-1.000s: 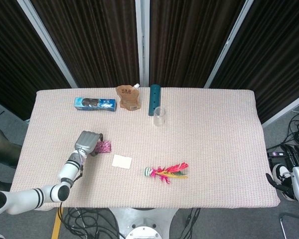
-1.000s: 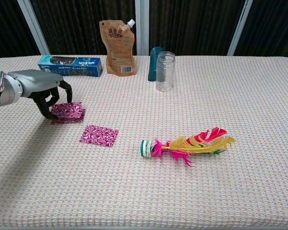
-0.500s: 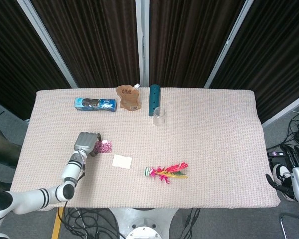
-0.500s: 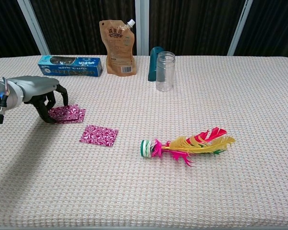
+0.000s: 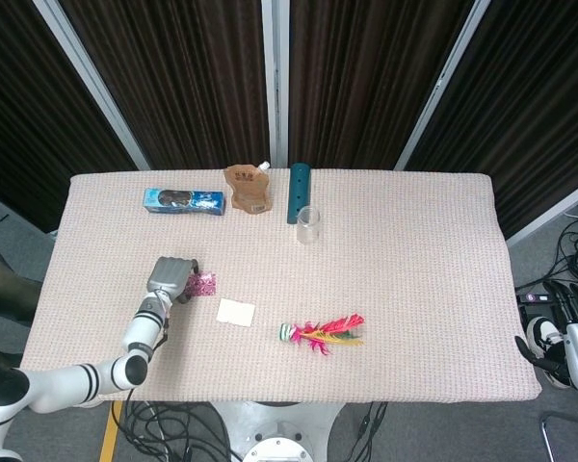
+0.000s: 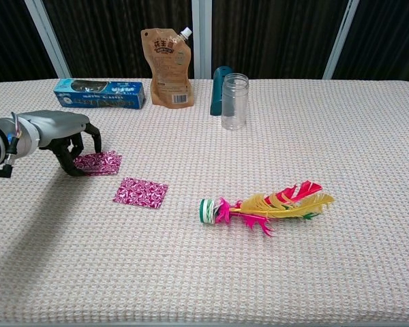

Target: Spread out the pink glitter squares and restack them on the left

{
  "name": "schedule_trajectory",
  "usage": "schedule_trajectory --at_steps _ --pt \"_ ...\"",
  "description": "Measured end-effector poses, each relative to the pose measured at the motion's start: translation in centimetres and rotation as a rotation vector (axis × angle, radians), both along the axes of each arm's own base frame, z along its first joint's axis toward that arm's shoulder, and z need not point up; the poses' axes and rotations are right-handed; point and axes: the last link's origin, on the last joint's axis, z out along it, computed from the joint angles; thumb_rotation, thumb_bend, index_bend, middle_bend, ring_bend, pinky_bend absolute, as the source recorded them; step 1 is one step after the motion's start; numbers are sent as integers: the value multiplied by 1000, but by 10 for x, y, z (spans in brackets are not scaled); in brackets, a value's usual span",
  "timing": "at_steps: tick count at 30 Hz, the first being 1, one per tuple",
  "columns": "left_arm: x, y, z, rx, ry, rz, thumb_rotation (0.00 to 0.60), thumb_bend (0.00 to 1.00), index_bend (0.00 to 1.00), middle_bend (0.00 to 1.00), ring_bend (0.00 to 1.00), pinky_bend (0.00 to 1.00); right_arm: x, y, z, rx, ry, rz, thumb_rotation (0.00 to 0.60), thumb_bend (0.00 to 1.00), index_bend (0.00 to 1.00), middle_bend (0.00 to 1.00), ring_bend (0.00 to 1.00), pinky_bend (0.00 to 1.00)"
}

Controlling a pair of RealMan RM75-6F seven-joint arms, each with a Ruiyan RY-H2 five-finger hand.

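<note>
- The left hand [image 6: 63, 139] sits low at the left side of the table [image 6: 341, 136], and its fingertips [image 6: 76, 170] are bent down onto the left edge of a small stack of pink glitter squares [image 6: 99, 163].
- A second ago the squares in that stack were a bit fanned, with one edge poking out. Now they look lined up and neat, like one square.
- The hand has also slid a little to the left, so more of the stack shows.
- I think the hand has just tidied the stack and is starting to let go. Its fingers are curled down and touching the stack, not holding it up.
- One more pink glitter square [image 6: 141, 192] lies flat by itself, near the stack and to its right. In the head view it shines pale.
- That one has not moved. I think it has to go on the stack next, so the job is not done yet.
- The right hand [image 5: 564, 332] hangs off the right side of the table, far away. It holds nothing, and its fingers look spread.
</note>
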Motion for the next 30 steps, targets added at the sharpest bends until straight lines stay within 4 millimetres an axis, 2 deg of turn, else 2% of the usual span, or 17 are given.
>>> schedule_trajectory --at_steps 17,20,26,30 --pt "5 -6 0 -24 17 -15 600 298 327 875 909 868 -2 1 1 -3 -3 -4 377 195 83 82 0 0" --pt "11 -8 2 -29 5 -40 600 298 322 873 909 867 -2 1 1 -4 -3 -4 376 195 83 82 0 0" --pt "39 -23 4 -69 -31 -174 600 299 322 873 909 866 -1 1 -1 1 -5 -1 372 196 83 82 0 0" --pt "49 -32 -2 -107 -42 -230 600 299 322 874 908 866 -2 2 1 -2 -2 -7 375 194 83 82 0 0"
